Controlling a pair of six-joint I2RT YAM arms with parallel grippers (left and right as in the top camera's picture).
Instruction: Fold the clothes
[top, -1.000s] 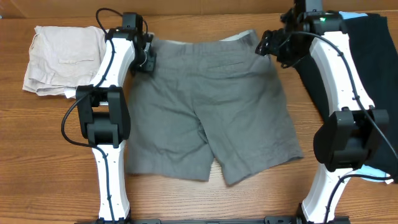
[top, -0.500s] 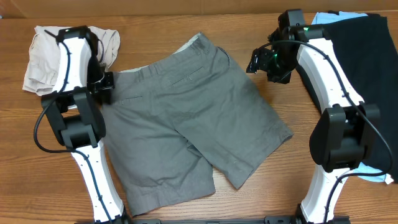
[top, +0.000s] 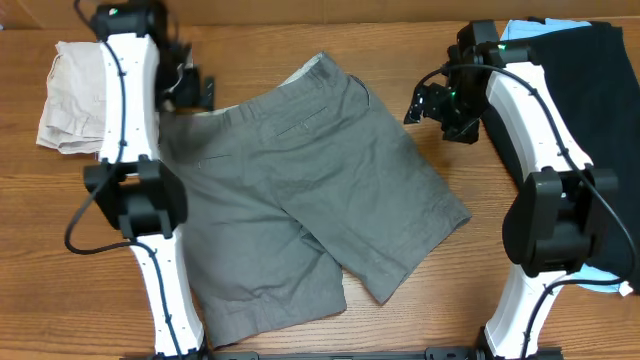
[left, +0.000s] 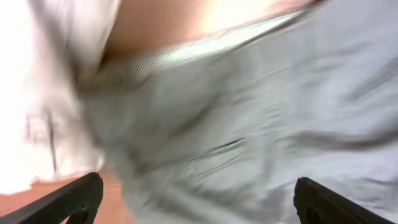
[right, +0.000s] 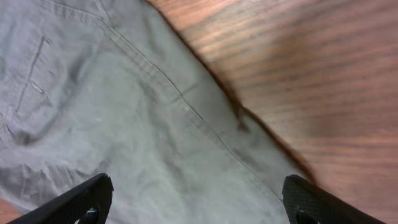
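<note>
The grey shorts lie flat on the wooden table, turned at an angle, with the waistband toward the upper left and the legs toward the lower right. My left gripper hovers open over the left waist corner, nothing between its fingers. Its wrist view is blurred: the grey shorts fill it beyond the open left gripper. My right gripper stands open just off the shorts' upper right edge. Its wrist view shows a seam of the shorts past the empty right gripper.
Beige shorts lie folded at the back left, right beside the left gripper, and show in its wrist view. A large black garment covers the right side, over something pale blue. Bare wood lies between.
The shorts were dragged and swung so the waist points upper left. The left gripper then let go of the waistband, opened wide and rose. The right gripper opened a little more.
</note>
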